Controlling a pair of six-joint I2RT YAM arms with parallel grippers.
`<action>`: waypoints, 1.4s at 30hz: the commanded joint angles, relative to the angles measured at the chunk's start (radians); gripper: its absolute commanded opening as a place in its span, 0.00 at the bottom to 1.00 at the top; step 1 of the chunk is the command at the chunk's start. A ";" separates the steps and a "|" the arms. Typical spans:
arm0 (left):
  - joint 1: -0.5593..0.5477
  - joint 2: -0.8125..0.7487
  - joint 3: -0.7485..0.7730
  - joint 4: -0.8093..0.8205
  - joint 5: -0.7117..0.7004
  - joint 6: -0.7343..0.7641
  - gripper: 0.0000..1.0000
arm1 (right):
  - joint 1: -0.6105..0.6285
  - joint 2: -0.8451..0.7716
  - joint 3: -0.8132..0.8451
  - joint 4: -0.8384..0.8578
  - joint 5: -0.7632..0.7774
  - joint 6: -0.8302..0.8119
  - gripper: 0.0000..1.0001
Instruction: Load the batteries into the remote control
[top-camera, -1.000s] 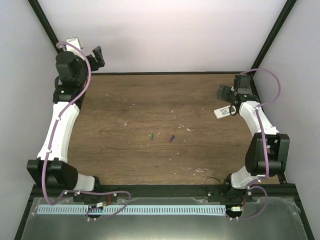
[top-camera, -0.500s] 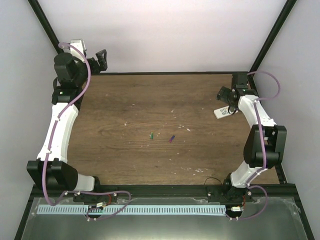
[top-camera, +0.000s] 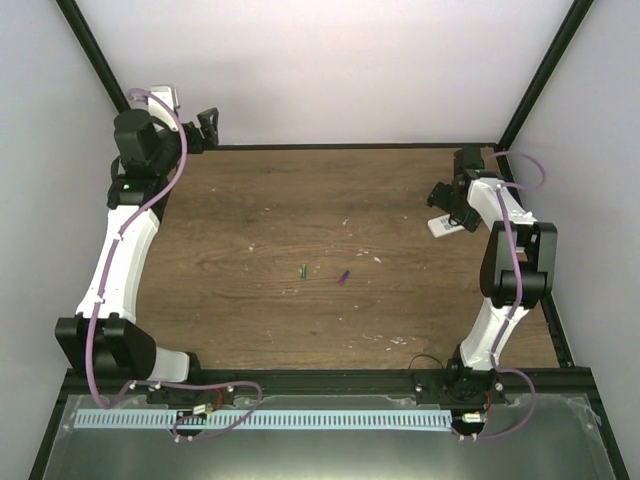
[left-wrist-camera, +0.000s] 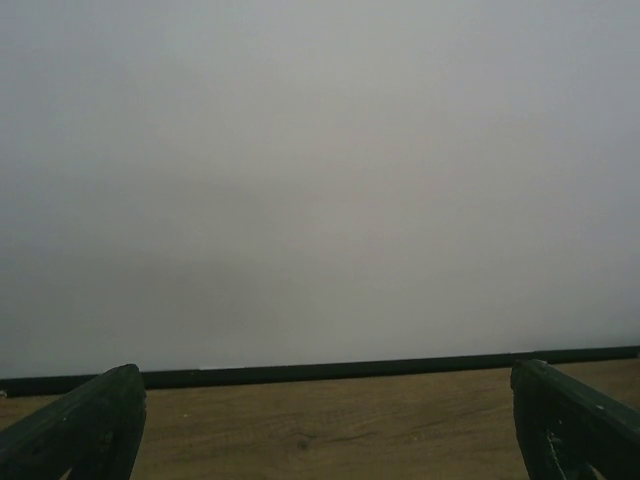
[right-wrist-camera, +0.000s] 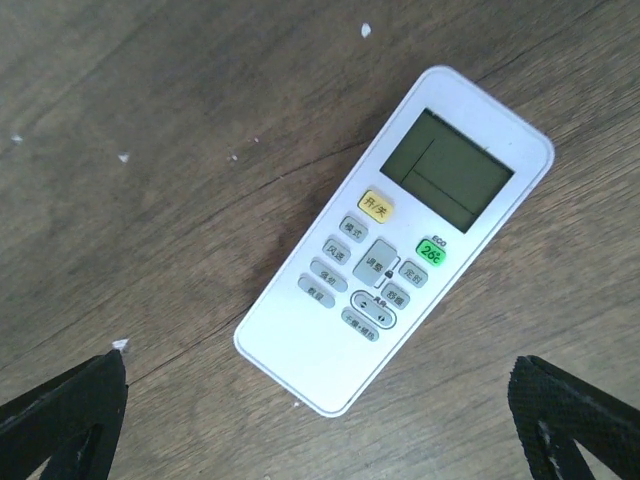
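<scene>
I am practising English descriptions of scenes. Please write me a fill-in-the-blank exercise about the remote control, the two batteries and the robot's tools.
1. The slim white plastic remote control lies with its buttons facing ____.
2. In the top view, the tiny green cylindrical battery lies ____ of the tiny purple cylindrical battery.
3. The right tool, above the remote control, holds ____.
Missing words: up; left; nothing.

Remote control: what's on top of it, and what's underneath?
Nothing lies on the remote control; its screen and buttons face up. It rests flat on the wooden table. Its underside is hidden.
</scene>
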 joint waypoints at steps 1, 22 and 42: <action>0.004 0.013 -0.020 -0.022 0.025 0.020 0.99 | -0.005 0.047 0.054 -0.045 -0.018 0.020 1.00; 0.003 0.066 0.010 -0.034 -0.001 0.113 1.00 | -0.007 0.228 0.190 -0.146 0.030 0.076 1.00; 0.003 0.099 0.009 -0.057 0.010 0.145 1.00 | -0.011 0.310 0.230 -0.182 0.057 0.056 1.00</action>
